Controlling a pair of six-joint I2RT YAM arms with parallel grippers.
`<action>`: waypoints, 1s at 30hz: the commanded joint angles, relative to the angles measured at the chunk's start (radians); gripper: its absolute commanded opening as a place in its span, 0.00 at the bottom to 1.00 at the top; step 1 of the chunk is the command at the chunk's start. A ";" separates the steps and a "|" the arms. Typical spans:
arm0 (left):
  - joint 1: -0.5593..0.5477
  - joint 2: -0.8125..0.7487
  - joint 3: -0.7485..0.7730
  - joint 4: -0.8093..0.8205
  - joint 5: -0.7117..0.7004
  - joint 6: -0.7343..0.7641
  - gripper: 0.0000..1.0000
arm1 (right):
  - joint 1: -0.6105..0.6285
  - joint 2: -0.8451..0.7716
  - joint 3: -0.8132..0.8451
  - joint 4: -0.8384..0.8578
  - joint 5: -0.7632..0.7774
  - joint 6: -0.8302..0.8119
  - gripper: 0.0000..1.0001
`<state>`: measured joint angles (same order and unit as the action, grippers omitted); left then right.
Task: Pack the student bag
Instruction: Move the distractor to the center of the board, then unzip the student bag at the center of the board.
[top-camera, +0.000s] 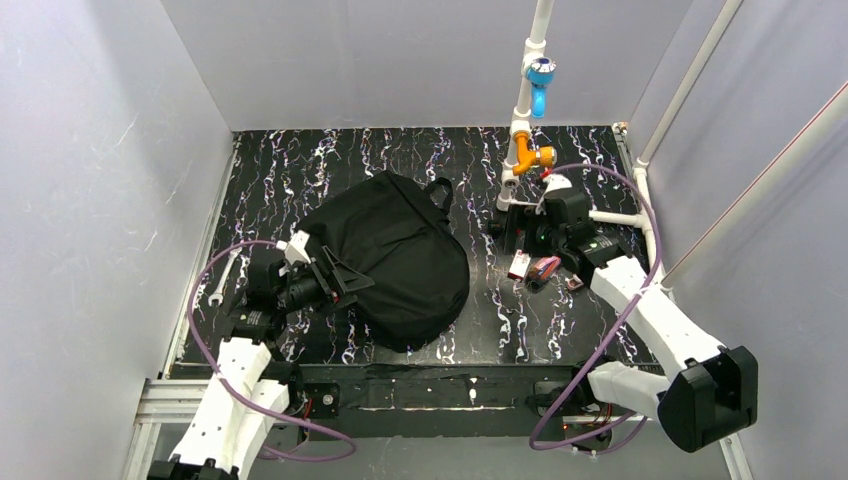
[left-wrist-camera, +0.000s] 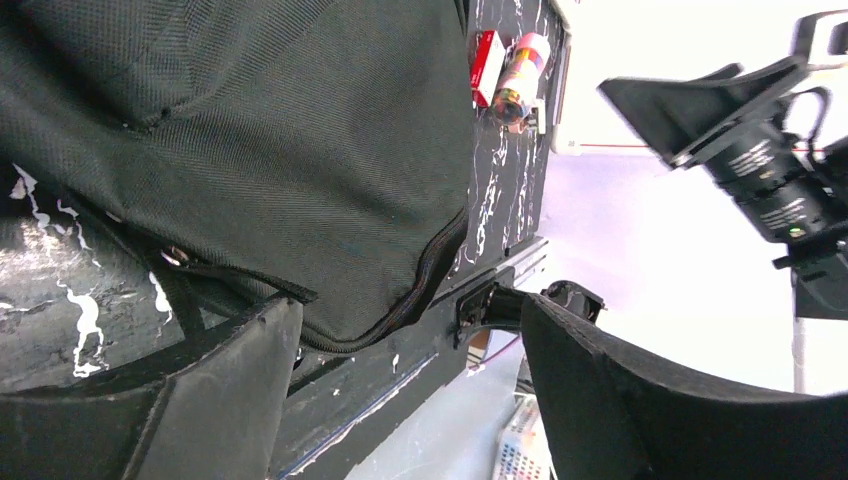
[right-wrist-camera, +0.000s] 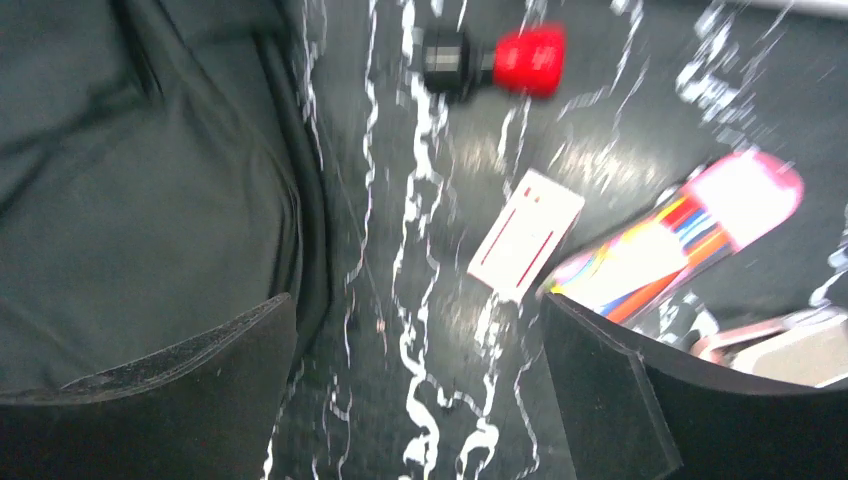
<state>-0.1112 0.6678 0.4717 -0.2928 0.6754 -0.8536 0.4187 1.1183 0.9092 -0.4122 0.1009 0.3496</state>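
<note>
Top view: student bag (top-camera: 400, 260) slumped centre-left, left gripper (top-camera: 345, 275) released at its left edge, right gripper (top-camera: 515, 240) released right of centre; left wrist: zip (left-wrist-camera: 435, 265) looks shut (no mouth), a pinch may just drag fabric; right wrist: small white-and-red box (right-wrist-camera: 525, 235) may slip.
</note>
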 joint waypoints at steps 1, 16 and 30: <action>-0.002 -0.083 0.027 -0.109 -0.056 0.029 0.80 | 0.007 0.001 -0.068 -0.037 -0.159 0.035 0.98; -0.002 0.000 0.107 -0.127 -0.093 0.130 0.82 | 0.007 -0.050 -0.001 0.244 0.116 -0.004 0.98; -0.002 0.037 0.090 -0.074 -0.041 0.127 0.82 | -0.003 -0.100 0.039 0.342 0.062 0.211 0.98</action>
<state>-0.1116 0.7189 0.5583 -0.3893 0.5999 -0.7261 0.4213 0.9451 0.8783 -0.0498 0.1688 0.4805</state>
